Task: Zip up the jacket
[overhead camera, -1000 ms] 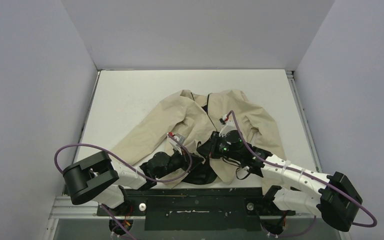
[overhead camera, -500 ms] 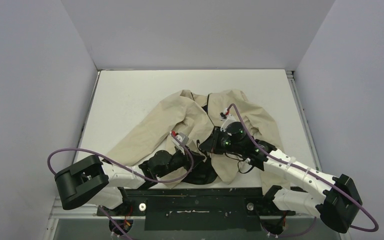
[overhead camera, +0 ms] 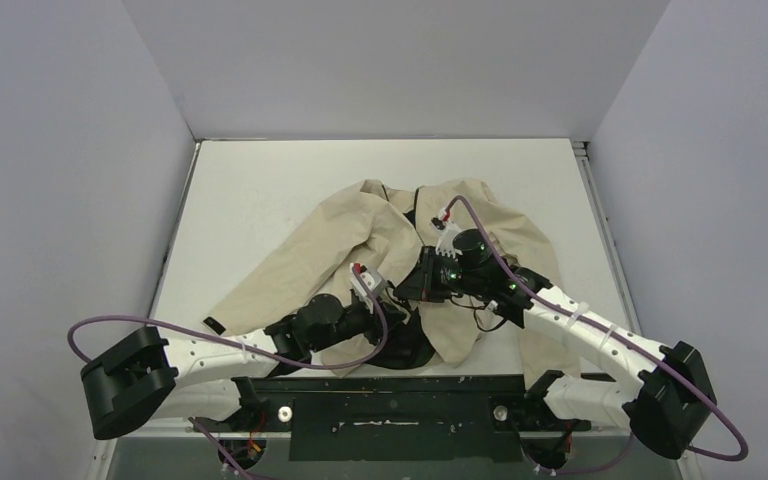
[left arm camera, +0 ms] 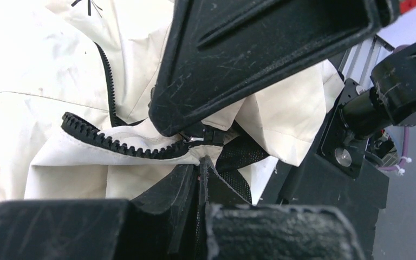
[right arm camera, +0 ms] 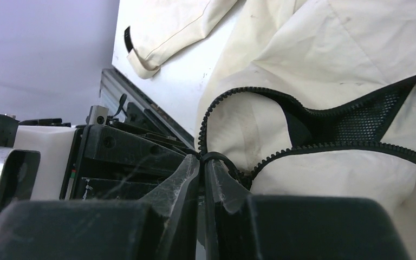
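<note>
One beige jacket (overhead camera: pixel 380 235) lies spread on the white table (overhead camera: pixel 260 190), front up, with both claws meeting at its near hem. The left claw (left arm camera: pixel 200 165) is clenched on the hem fabric. Directly above its tips sits the bottom end of the one dark zipper (left arm camera: pixel 119 143), whose two tooth rows part and run away from the claw. The right claw (right arm camera: pixel 201 160) is clenched on the zipper where those two rows join, almost tip to tip with the left claw. Black mesh lining (right arm camera: pixel 363 116) shows in the gap to the right of its fingers. Two sleeves spread out, one on each claw's outer side. One black cuff tab (right arm camera: pixel 127 39) lies up and left of the right claw. One small black starburst logo (left arm camera: pixel 89 5) sits beyond the left claw, partly cut off.
</note>
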Action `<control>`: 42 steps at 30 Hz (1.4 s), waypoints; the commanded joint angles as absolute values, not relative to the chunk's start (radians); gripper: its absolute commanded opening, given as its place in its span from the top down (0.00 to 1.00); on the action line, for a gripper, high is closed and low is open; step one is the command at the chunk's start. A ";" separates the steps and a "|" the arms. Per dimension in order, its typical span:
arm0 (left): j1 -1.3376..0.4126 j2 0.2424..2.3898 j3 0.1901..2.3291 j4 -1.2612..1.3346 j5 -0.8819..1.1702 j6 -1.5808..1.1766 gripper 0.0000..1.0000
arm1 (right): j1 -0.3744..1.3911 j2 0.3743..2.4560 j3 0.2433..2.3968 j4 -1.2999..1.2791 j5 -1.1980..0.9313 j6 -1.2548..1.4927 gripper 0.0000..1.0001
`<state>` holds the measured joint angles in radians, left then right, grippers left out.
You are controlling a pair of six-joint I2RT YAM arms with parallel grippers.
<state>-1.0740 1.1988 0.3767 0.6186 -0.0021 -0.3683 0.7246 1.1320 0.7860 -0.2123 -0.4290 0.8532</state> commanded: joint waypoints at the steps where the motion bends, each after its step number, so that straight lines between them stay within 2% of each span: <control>1: -1.123 1.177 0.373 0.323 0.188 -0.294 1.00 | 0.688 1.127 0.911 0.094 -0.456 0.863 1.00; 11: -1.147 1.165 0.418 0.214 0.253 -0.266 1.00 | 0.682 1.138 1.003 0.041 -0.634 0.762 1.00; 20: -1.184 1.179 0.475 0.144 0.247 -0.232 1.00 | 0.675 1.093 0.992 0.075 -0.570 0.772 1.00; 25: -1.184 1.095 0.429 0.197 0.121 -0.327 1.00 | 0.675 1.022 0.935 0.055 -0.439 0.806 1.00; 29: -1.185 0.896 0.339 0.316 -0.029 -0.453 0.99 | 0.675 0.991 0.875 0.060 -0.418 0.855 1.00; 33: -1.190 0.701 0.277 0.385 -0.162 -0.573 0.83 | 0.675 0.960 0.805 0.102 -0.436 0.899 1.00; 38: -1.195 0.619 0.396 0.255 -0.189 -0.496 0.78 | 0.674 0.955 0.802 0.079 -0.453 0.906 1.00; 40: -1.195 0.628 0.464 0.180 -0.231 -0.425 0.59 | 0.673 0.960 0.816 0.063 -0.454 0.906 1.00; 42: -1.195 0.649 0.525 0.122 -0.287 -0.334 0.50 | 0.674 0.969 0.839 0.041 -0.456 0.911 1.00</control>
<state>-1.1900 0.6308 0.3805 0.2192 -0.1688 -0.4755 0.6758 0.9833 0.7925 0.0109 -0.4568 0.8959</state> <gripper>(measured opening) 0.433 0.061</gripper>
